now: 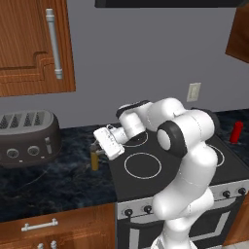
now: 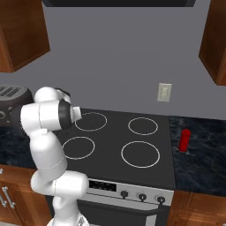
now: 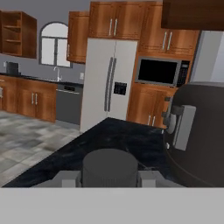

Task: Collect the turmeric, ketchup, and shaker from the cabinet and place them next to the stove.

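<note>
My gripper (image 1: 96, 148) reaches left over the dark counter (image 1: 58, 180), just off the left edge of the stove (image 1: 143, 165). It is shut on the dark cap of the turmeric (image 1: 94, 160), a slim ochre bottle standing upright at or just above the counter. In the hand view that round grey cap (image 3: 109, 164) sits between the fingertips of the gripper (image 3: 109, 177). The ketchup (image 1: 237, 132), a small red bottle, stands upright on the counter right of the stove (image 2: 114, 141), where the ketchup (image 2: 184, 140) is clear of the burners. The cabinet (image 1: 34, 44) at upper left is closed. The shaker is out of view.
A dark toaster (image 1: 26, 138) sits on the counter left of the bottle and looms close on the right as the toaster (image 3: 201, 131) in the hand view. A wall outlet (image 2: 164, 92) is behind the stove. Wall cabinets (image 2: 214, 39) hang at the right, and a drawer cupboard (image 1: 39, 226) is below.
</note>
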